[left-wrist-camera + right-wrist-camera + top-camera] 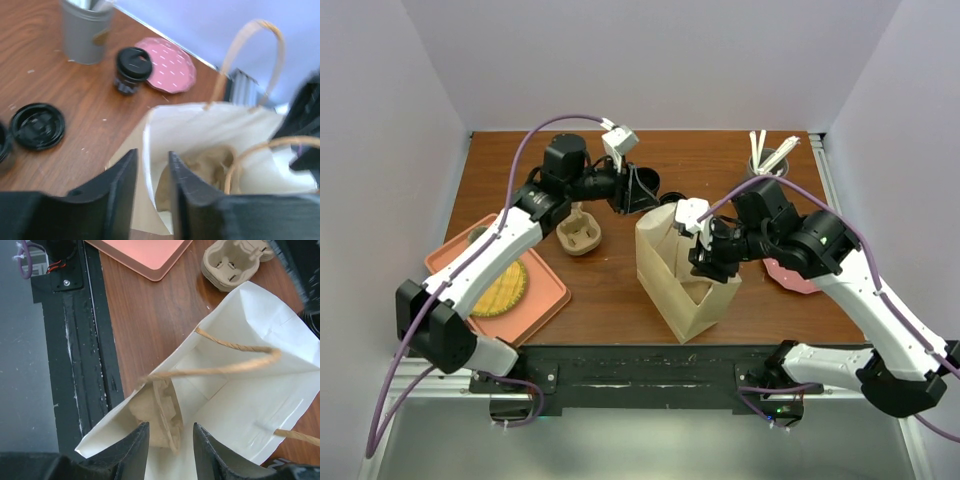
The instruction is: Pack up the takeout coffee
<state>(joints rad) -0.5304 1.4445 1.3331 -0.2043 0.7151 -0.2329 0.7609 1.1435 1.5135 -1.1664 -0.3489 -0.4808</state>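
The takeout coffee, a small black cup with a black sip lid, stands on the table beside a pink plate. In the top view my right arm hides it. A white paper bag with twine handles stands open at mid-table. My left gripper is at the bag's far rim, its jaws slightly apart with the rim's edge in the gap. Over the bag's mouth my right gripper is open above a pulp cup carrier standing inside.
A loose black lid lies on the wood near a grey metal cup holding utensils. Left of the bag sits a second pulp carrier. A salmon tray lies at the front left.
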